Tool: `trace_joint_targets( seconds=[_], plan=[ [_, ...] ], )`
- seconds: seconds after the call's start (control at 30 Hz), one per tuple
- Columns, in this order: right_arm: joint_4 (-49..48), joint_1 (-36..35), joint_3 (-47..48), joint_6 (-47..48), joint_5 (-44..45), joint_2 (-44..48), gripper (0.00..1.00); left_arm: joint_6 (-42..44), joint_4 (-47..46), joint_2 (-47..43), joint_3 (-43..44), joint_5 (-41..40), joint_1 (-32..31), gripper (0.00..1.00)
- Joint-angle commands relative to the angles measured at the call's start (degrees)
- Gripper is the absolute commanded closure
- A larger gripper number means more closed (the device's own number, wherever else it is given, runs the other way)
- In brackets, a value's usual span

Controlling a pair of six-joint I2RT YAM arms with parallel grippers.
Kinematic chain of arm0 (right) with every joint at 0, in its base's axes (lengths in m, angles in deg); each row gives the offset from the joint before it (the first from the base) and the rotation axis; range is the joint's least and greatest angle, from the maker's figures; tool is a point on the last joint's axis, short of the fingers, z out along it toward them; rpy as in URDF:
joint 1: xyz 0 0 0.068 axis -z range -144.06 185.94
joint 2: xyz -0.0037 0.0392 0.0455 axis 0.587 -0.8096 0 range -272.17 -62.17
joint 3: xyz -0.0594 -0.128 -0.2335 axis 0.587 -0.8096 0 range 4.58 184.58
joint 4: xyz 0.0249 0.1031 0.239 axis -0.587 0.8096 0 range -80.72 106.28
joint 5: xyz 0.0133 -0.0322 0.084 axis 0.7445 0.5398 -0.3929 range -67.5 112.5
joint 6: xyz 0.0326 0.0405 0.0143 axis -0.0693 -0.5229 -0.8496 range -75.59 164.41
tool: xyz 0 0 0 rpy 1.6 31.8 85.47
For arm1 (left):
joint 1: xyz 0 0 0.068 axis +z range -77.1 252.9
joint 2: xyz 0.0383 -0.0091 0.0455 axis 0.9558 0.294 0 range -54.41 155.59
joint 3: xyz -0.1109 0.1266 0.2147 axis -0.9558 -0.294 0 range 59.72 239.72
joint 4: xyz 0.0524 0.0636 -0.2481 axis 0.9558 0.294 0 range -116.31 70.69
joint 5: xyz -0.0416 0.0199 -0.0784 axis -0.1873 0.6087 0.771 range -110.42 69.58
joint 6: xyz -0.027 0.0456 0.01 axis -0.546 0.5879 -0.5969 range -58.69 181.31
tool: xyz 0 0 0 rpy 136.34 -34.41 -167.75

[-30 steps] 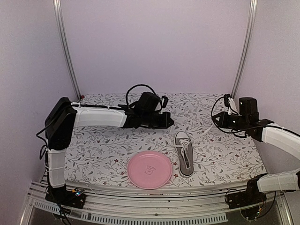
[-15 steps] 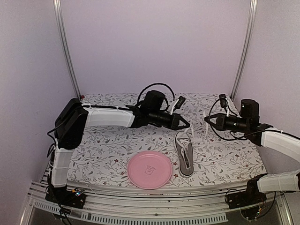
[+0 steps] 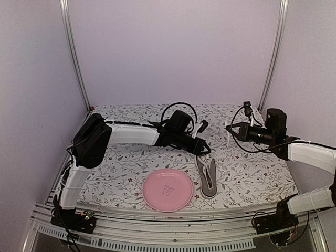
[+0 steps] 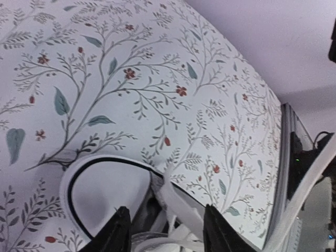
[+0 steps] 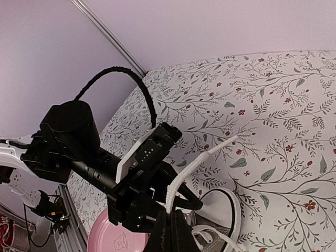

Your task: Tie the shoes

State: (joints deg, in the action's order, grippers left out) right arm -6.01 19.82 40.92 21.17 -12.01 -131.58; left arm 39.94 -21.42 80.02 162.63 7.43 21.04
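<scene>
One sneaker (image 3: 208, 178) lies beneath left claw (image 3: 204, 151); right claw (image 3: 229, 127) pinches its lace (image 5: 195, 164).

The shoe (image 3: 208, 177) is a grey low-top sneaker with white toe cap, sole and laces (image 5: 195, 167). It lies on the table (image 3: 252, 178) just right of the plate (image 3: 155, 195), toe pointing away. The laces are untied, with one strand raised.

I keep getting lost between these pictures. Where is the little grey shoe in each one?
Top external: the shoe lies right of the pink plate, near the front edge.
Left wrist: the shoe is bottom left, only its white toe showing.
Right wrist: the shoe is at the bottom edge, right of centre, toe only.
Shared landmark: the flowery tablecloth under it in every view.
</scene>
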Motion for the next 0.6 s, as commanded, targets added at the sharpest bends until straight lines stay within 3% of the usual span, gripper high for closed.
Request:
trace_joint_targets(
  seconds=[0.0,0.07,0.13,0.3,0.57],
  plan=[
    [-2.7,-0.4,-2.4,-1.5,2.6,1.8,0.98,2.6,-0.4,-6.7,-4.6,-13.2,-0.3,0.44],
    [-2.6,-0.4,-3.3,-1.5,3.0,2.6,0.98,2.6,-1.2,-9.0,-6.9,-15.6,-0.2,0.32],
    [-2.1,-0.4,-4.1,-1.4,3.3,3.1,0.98,1.7,0.8,-9.8,-7.6,-16.1,0.2,0.28],
    [-1.4,-0.4,-5.1,-1.3,4.2,3.9,0.98,-5.9,3.7,-10.4,-10.9,-14.4,0.5,0.26],
    [-1.2,-0.4,-4.6,-1.5,4.1,3.9,0.98,-18.6,-6.8,-12.2,-19.2,-5.1,1.1,0.24]
  ],
)
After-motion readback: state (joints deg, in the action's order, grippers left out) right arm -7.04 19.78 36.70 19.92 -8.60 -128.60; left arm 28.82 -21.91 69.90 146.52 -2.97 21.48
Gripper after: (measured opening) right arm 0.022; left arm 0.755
